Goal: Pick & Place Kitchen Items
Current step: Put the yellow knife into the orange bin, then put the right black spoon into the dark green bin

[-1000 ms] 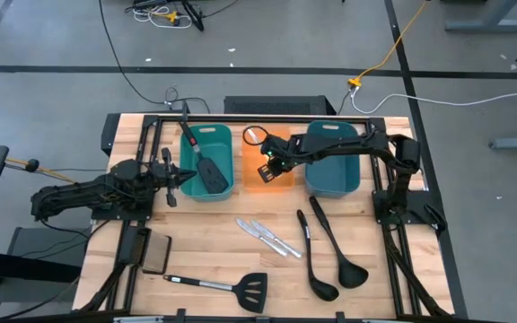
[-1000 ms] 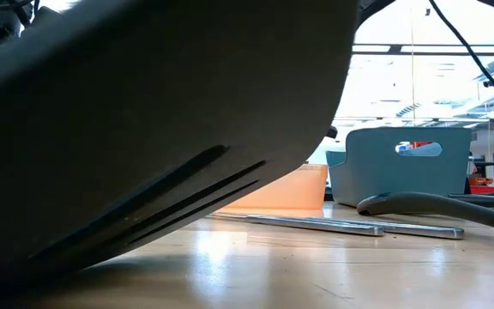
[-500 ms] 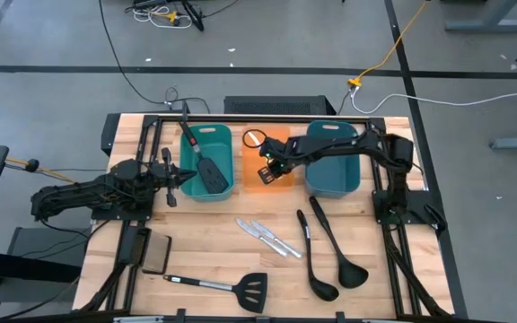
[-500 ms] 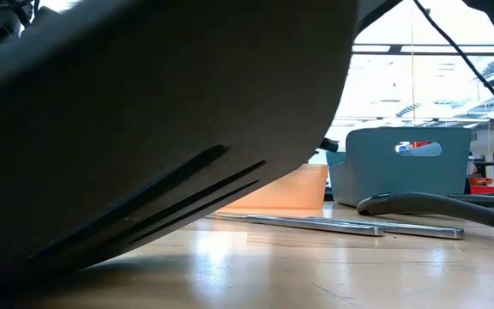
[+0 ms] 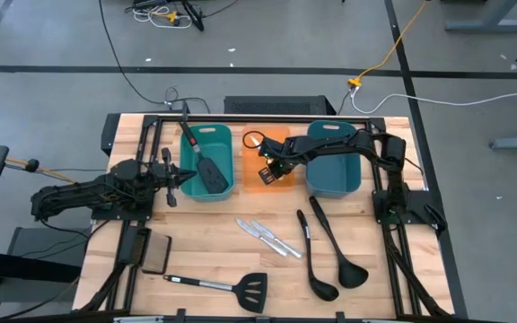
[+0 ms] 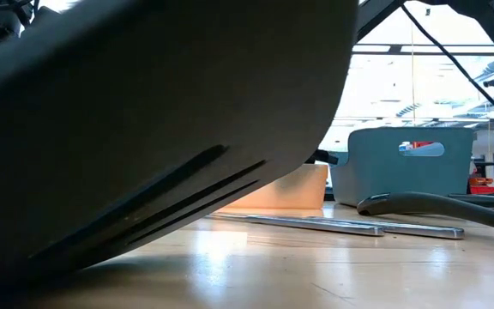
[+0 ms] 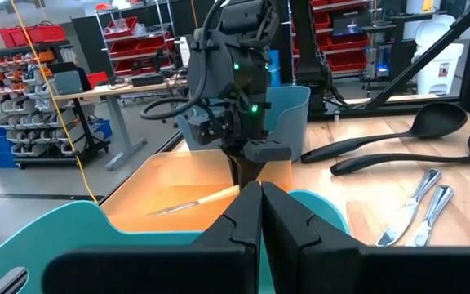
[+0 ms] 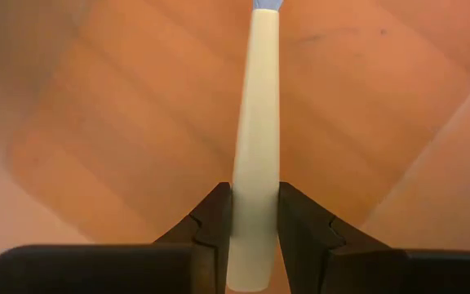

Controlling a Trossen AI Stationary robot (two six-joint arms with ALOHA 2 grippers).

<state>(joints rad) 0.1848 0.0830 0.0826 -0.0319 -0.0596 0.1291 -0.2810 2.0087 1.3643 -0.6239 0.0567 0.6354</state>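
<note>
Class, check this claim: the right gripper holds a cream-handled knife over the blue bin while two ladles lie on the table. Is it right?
Not quite. The right gripper is shut on the cream-handled knife, but over the orange bin, not the blue one; the right wrist view and high view show this. The two ladles do lie on the table.

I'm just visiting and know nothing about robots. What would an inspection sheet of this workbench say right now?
Surface: wooden table, inside a black frame.
Job's things: one spatula in the left teal bin; another spatula, two ladles and two silver knives on the table; a cream-handled knife held over the orange bin.
Clutter: flat black pad near the left edge; right teal bin.
Grippers: right gripper fingers closed on the knife handle; left gripper shut, holding nothing, beside the left bin.
Cables: yellow cable on the floor.
Surroundings: shelving and workbenches behind.
</note>
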